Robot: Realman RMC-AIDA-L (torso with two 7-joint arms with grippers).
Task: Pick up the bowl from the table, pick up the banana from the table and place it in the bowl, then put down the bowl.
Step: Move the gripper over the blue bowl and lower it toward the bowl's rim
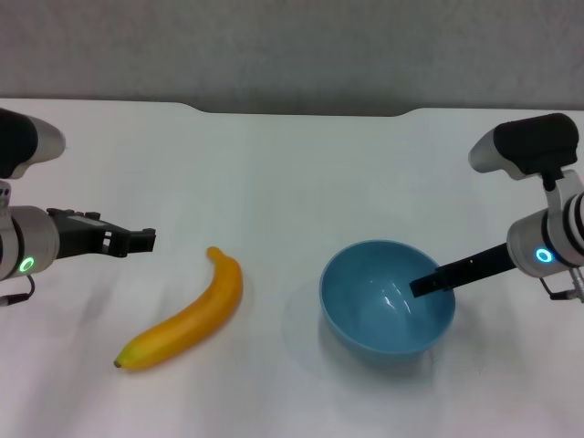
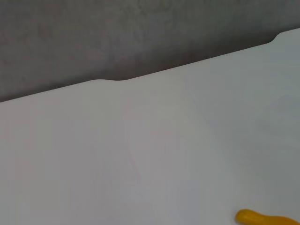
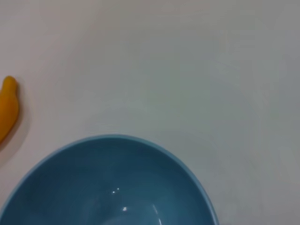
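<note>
The light-blue bowl (image 1: pixel 374 310) is at the right front of the white table (image 1: pixel 292 173), its shadow offset to its left. My right gripper (image 1: pixel 422 285) is at the bowl's right rim, shut on it, with one black finger (image 1: pixel 447 276) inside; the outer finger is hidden. The right wrist view shows the bowl's inside (image 3: pixel 93 187) close up. The yellow-orange banana (image 1: pixel 187 315) lies on the table left of the bowl. My left gripper (image 1: pixel 146 241) is open and empty, just left of and beyond the banana's far end. The banana's end shows in the left wrist view (image 2: pixel 262 218) and the right wrist view (image 3: pixel 8 105).
The table's notched far edge (image 1: pixel 301 113) meets a grey wall (image 1: pixel 292 46). Bare white tabletop lies between the banana and the bowl and behind both.
</note>
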